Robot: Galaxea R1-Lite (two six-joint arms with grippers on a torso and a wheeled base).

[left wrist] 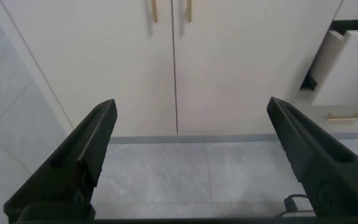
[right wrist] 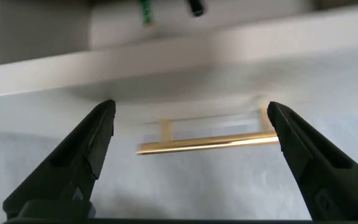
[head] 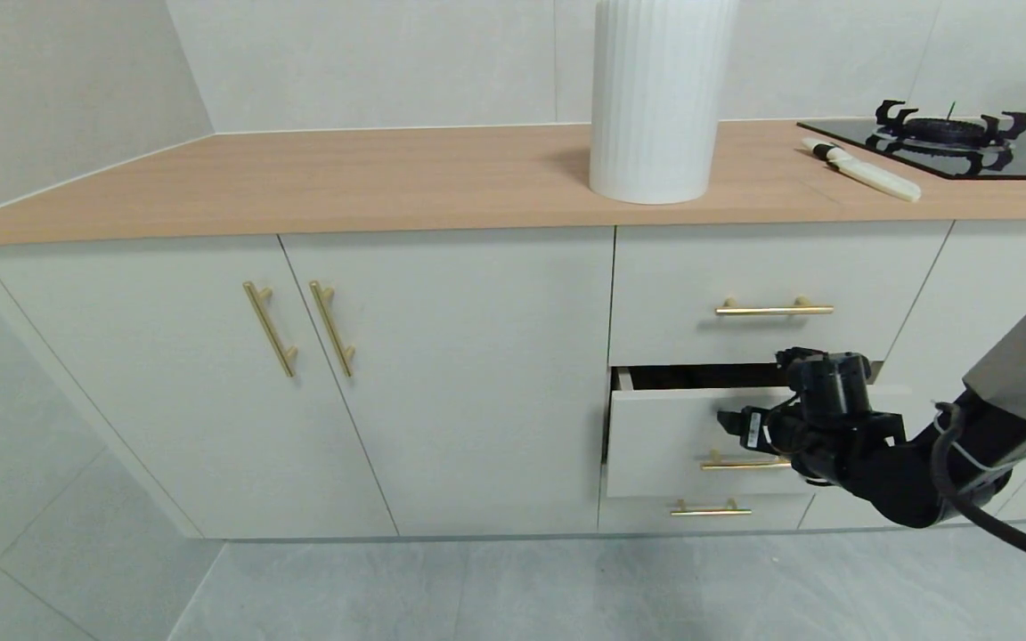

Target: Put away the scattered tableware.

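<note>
Knife (head: 860, 169), one, pale and slim, lies flat on the wooden countertop (head: 388, 178) just beside the black hob (head: 967, 147). One ribbed white cylinder (head: 655, 98) stands near. Of three brass-handled drawers, the middle drawer (head: 673, 436) is ajar. The right gripper (right wrist: 190, 111) is spread wide before its bar handle (right wrist: 210, 143). The left gripper (left wrist: 191, 107) is spread above grey floor tiles (left wrist: 185, 174).

The kitchen was lit brightly and evenly from above. A soft shadow was cast on the desk (head: 344, 178) just left of the white ribbed vase (head: 655, 98), and pale reflections were carried by the black glass hob (head: 1025, 151). Cabinet lines were bowed toward the head view's edges. The gold drawer handle (right wrist: 207, 144) was smeared by blur before the dark, soft-edged right pincer (right wrist: 190, 107).
</note>
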